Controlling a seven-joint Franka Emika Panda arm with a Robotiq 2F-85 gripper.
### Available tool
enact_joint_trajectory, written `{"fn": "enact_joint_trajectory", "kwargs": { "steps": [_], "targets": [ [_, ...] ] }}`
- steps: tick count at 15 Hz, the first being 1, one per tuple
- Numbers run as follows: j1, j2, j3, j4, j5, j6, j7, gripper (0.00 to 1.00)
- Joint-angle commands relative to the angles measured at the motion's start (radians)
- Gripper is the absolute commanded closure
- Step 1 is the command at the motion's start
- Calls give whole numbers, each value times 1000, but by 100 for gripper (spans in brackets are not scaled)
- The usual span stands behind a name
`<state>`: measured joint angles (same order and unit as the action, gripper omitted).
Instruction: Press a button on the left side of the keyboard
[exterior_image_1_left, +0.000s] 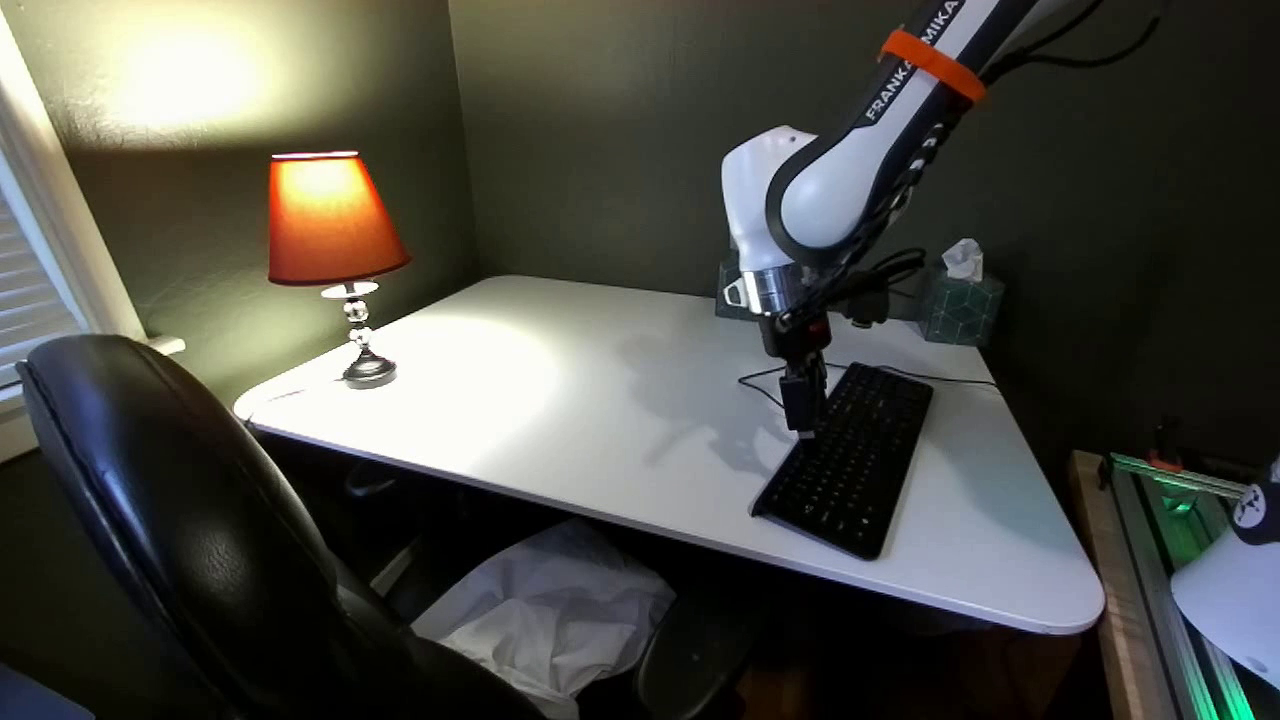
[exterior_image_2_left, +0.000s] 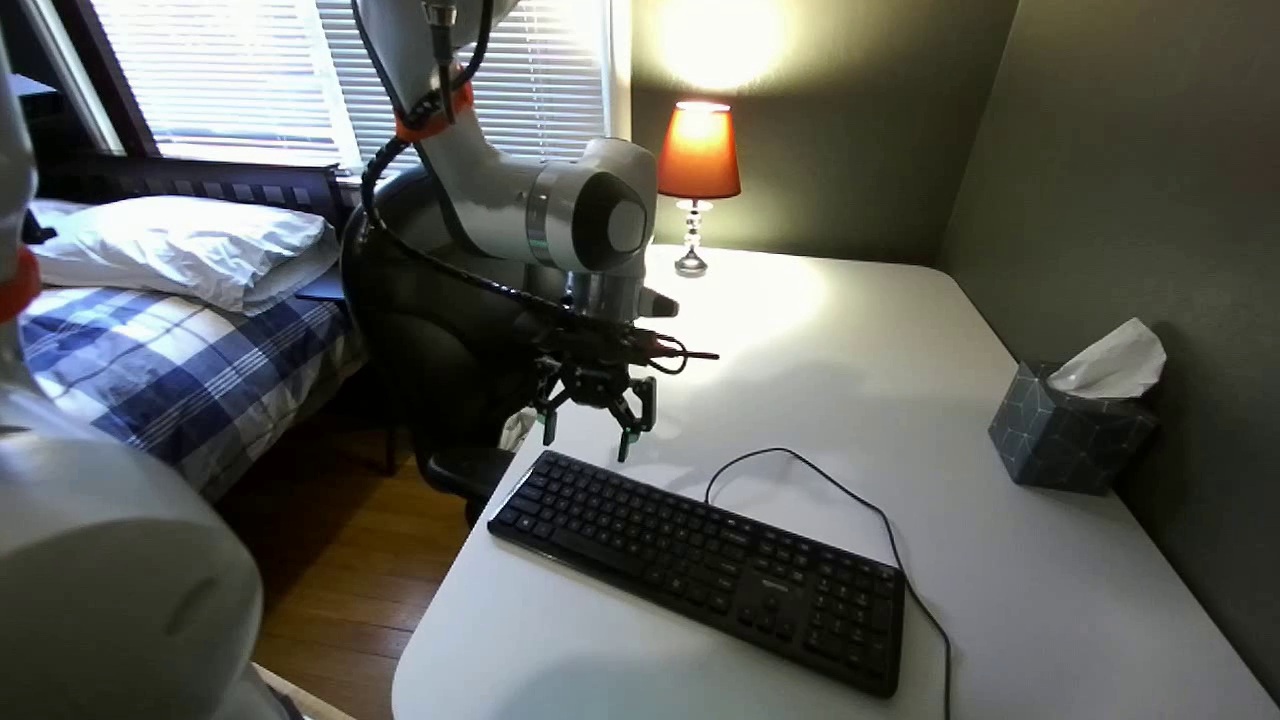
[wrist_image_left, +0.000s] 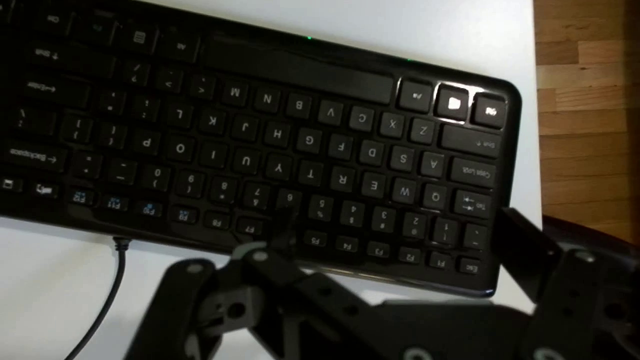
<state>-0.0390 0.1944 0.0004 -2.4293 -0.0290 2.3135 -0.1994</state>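
The black keyboard (exterior_image_1_left: 862, 455) lies on the white table; it also shows in an exterior view (exterior_image_2_left: 690, 560) and upside down in the wrist view (wrist_image_left: 295, 145). Its left-side keys, such as Esc (wrist_image_left: 470, 265) and Tab (wrist_image_left: 471, 202), are at the right of the wrist view. My gripper (exterior_image_2_left: 586, 447) points down near the keyboard's left end and back edge. In the wrist view the gripper (wrist_image_left: 395, 216) has its fingers wide apart, one over the 6 key area and one beside the left edge. Nothing is between them. The tips look slightly above the keyboard; contact does not show.
The keyboard's black cable (exterior_image_2_left: 870, 505) curves over the table behind it. A tissue box (exterior_image_1_left: 962, 308) stands at the wall side, with another box (exterior_image_1_left: 732, 295) partly behind the arm. A lit orange lamp (exterior_image_1_left: 335, 220) stands at the far end. A black chair (exterior_image_1_left: 190, 540) is at the table's edge.
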Motion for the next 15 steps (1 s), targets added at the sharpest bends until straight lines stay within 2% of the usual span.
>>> {"fn": "enact_joint_trajectory", "kwargs": {
  "steps": [1,11,12,15],
  "targets": [
    [1,-104,-7,-89,-4,66,22,0],
    [5,-292,-15,-211,-10,139,72,0],
    [7,-228,-15,-151,-13,101,50,0],
    [7,-265,-16,-172,-13,102,60,0]
  ]
}}
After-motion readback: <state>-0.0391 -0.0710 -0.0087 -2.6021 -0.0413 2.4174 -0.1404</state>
